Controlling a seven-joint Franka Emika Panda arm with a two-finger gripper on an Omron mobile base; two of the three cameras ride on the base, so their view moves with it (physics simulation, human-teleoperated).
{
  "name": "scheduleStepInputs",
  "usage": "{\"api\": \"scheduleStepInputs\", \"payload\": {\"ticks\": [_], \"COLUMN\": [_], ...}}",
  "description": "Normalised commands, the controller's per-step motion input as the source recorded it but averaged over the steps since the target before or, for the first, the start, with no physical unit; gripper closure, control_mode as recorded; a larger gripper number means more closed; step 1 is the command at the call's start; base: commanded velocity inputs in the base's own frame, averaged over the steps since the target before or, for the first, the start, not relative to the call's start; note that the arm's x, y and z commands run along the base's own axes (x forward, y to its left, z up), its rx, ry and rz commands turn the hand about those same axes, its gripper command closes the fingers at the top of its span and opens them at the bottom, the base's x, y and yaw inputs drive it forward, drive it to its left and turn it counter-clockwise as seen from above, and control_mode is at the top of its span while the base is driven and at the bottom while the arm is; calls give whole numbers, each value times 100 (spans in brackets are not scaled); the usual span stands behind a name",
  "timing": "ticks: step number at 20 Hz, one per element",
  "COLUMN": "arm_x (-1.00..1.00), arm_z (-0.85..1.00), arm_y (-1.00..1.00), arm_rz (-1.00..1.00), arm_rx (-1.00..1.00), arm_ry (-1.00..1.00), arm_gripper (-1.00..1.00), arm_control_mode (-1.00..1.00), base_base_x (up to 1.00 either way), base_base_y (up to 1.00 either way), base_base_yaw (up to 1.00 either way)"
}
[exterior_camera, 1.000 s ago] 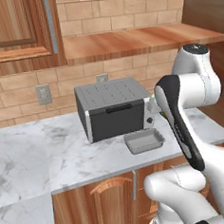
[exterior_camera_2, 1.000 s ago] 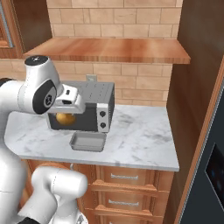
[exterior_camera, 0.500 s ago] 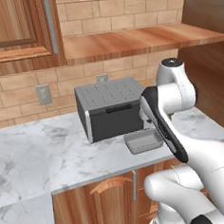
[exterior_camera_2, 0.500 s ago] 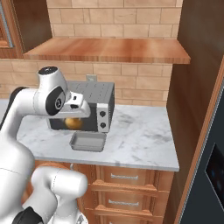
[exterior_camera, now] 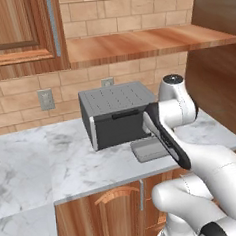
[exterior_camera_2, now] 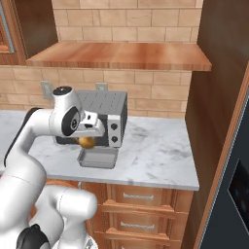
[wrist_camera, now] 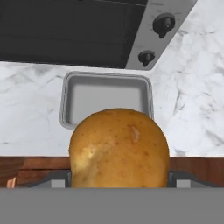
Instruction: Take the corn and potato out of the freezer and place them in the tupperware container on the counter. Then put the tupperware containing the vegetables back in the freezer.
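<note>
My gripper (exterior_camera_2: 88, 138) is shut on the potato (exterior_camera_2: 86, 143), a rounded golden-brown lump held just above the near-left edge of the tupperware container (exterior_camera_2: 98, 158). In the hand view the potato (wrist_camera: 119, 148) sits between the fingertips and covers the near rim of the grey tray (wrist_camera: 105, 94), which lies empty on the marbled counter (exterior_camera_2: 155, 155). In the left base view the tray (exterior_camera: 148, 150) lies in front of the oven, partly behind my forearm. The freezer's dark door (exterior_camera_2: 238, 189) stands at the right. The corn is out of view.
A dark toaster oven (exterior_camera_2: 102, 114) stands right behind the tray, its knobs (wrist_camera: 164, 24) close to the tray's far corner. A wooden wall shelf (exterior_camera_2: 121, 56) hangs above. The counter's front edge (wrist_camera: 192, 159) runs just below the tray.
The arm has carried the potato down and to the right, from in front of the oven to just over the tray's near edge. The grip has not changed.
</note>
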Motion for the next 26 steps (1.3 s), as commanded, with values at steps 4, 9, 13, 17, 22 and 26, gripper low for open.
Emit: {"api": "scheduleStepInputs", "payload": {"ticks": [4, 9, 13, 17, 22, 26], "arm_x": [21, 17, 23, 36, 23, 26], "arm_z": [-43, -45, -38, -30, -29, -25], "arm_y": [0, 0, -1, -11, -5, 0], "arm_rz": [0, 0, 0, 0, 0, 0], "arm_rx": [0, 0, 0, 0, 0, 0], "arm_ry": [0, 0, 0, 0, 0, 0], "arm_gripper": [100, 100, 100, 100, 100, 100], "arm_control_mode": [-100, -100, -100, -100, -100, -100], "base_base_x": [0, 0, 0, 0, 0, 0], "base_base_y": [0, 0, 0, 0, 0, 0], "base_base_yaw": [0, 0, 0, 0, 0, 0]}}
